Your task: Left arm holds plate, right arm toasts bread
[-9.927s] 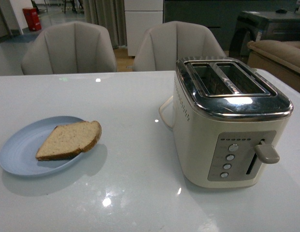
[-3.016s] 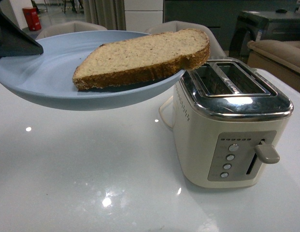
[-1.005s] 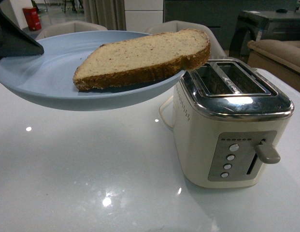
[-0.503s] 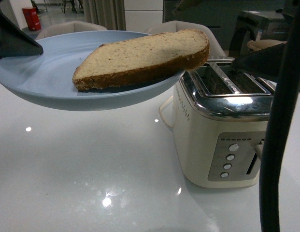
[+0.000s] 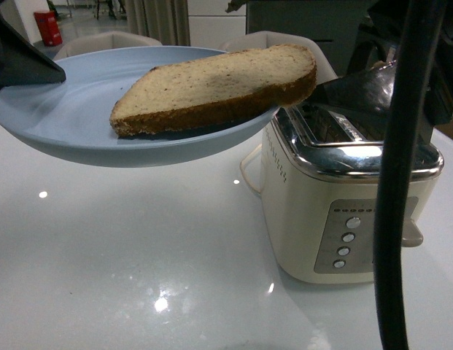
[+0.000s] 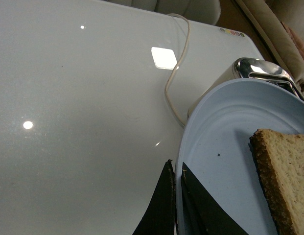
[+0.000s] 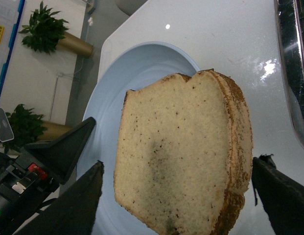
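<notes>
the left tool (image 6: pixel 175 169) pinched the rim of the plate (image 6: pixel 220 142), with 1 flat black finger on top of the rim and 1 under it, pressed together on it. the plate was up off the table (image 5: pixel 138 277), roughly level. in the front view its underside sat about as high as the top of the toaster (image 5: pixel 314 219). the bread (image 5: pixel 215 84) lay flat on the plate. its rounded end stuck out past the rim on the toaster's side, over the toaster's near top corner.

the right tool (image 7: pixel 177 164) was spread wide, with 1 finger on each side of the bread in its wrist view. 1 finger (image 7: pixel 76 203) was apart from the bread's squarer end, with plate showing between. the other (image 7: pixel 281 196) was just beside the rounded crust end, and i could not tell whether it touched the crust. in the front view the right tool showed as a dark shape above the toaster's top, next to the bread's rounded end. its thick cable (image 5: pixel 397 189) hung in front of the toaster's panel and hid part of the lever.

the toaster stood on the white table at the right, with a chrome top, a cream body and 4 round buttons on its front. its pale cord (image 6: pixel 177 63) curled across the table.
</notes>
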Robot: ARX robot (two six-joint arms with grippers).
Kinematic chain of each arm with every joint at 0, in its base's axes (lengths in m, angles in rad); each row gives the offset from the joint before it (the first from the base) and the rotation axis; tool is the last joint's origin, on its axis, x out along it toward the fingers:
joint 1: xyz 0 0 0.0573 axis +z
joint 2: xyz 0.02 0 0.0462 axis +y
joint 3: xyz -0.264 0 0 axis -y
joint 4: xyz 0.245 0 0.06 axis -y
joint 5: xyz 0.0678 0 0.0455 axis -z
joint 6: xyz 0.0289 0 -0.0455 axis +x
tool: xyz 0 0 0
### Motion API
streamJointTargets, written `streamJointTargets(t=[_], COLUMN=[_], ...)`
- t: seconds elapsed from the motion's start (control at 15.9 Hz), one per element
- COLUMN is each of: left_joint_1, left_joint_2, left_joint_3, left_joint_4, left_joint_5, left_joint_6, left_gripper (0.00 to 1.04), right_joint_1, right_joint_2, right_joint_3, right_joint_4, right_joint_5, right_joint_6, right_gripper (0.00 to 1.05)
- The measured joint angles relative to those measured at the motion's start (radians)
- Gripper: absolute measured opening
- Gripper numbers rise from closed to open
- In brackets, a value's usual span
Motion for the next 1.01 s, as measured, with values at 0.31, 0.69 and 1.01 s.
streamJointTargets(t=[0.31,0.69,1.01], left_joint_1=[0.0,0.0,0.0], left_joint_2=[0.0,0.0,0.0], left_joint_3=[0.0,0.0,0.0], left_joint_4=[0.0,0.0,0.0], left_joint_5=[0.0,0.0,0.0], left_joint_6=[0.0,0.0,0.0], left_gripper=[0.03,0.03,0.03], right_joint_1=[-0.002,-0.002,-0.001], right_joint_2=[0.0,-0.003,-0.048], right_joint_3=[0.0,0.0,0.008], right_joint_4=[-0.006,-0.006,-0.002], right_joint_5=[0.011,0.03,0.104], right_joint_6=[0.0,-0.012,-0.064], right_gripper=[0.44,0.02,0.02])
